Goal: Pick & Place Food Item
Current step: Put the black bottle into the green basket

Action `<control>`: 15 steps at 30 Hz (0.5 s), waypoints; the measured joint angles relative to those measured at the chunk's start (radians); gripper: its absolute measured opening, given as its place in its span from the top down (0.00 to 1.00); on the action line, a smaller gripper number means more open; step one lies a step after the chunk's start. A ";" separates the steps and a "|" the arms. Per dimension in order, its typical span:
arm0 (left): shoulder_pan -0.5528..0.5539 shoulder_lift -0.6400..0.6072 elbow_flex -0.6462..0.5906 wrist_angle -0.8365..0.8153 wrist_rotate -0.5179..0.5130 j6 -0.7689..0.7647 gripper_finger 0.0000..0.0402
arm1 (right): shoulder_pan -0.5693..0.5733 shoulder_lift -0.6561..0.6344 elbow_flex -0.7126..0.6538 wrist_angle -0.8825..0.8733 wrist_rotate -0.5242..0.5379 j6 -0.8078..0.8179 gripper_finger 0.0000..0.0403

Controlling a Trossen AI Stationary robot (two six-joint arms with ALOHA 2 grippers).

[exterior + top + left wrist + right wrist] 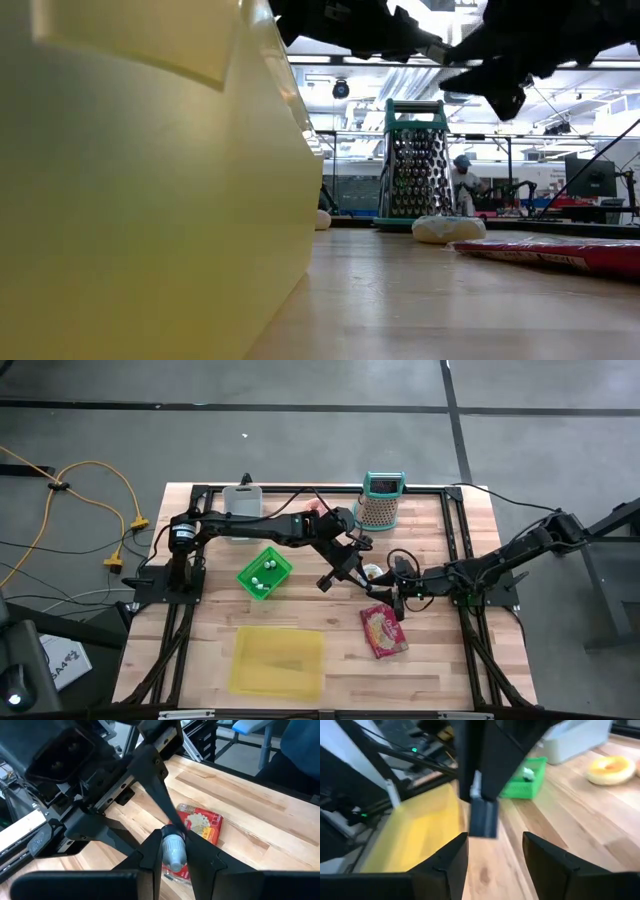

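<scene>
My left gripper point(172, 857) pinches a small grey-capped item point(173, 851) above the tabletop point(450, 660). Right gripper point(492, 852) fingers stand open; I keep them clear of the handover.

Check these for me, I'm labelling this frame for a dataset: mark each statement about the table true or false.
1. The grater stands upright at the far edge of the table. True.
2. The red packet lies inside the yellow bin. False: it lies on the bare wood, to the right of the bin.
3. The left gripper holds a small grey-capped item in its jaws. True.
4. The right gripper is shut on the packet. False: its jaws stand open and hold nothing.
5. The green basket is empty. False: small white pieces lie in it.
</scene>
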 joint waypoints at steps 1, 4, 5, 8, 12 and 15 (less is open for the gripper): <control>0.001 0.000 0.000 -0.003 -0.002 -0.001 0.84 | 0.000 0.000 0.000 -0.017 0.014 0.011 0.56; 0.008 -0.001 0.000 -0.024 -0.017 -0.003 0.84 | 0.000 0.000 0.000 -0.059 0.037 0.037 0.55; 0.010 -0.004 0.000 -0.039 -0.033 -0.005 0.84 | 0.000 0.000 0.000 -0.068 0.038 0.045 0.55; 0.018 -0.015 0.000 -0.087 -0.074 -0.027 0.84 | 0.000 0.000 0.000 -0.071 0.038 0.047 0.55; 0.027 -0.040 0.000 -0.171 -0.137 -0.058 0.84 | 0.000 0.000 0.000 -0.072 0.036 0.048 0.55; 0.028 -0.064 0.000 -0.235 -0.190 -0.072 0.84 | 0.000 0.000 0.000 -0.074 0.035 0.049 0.55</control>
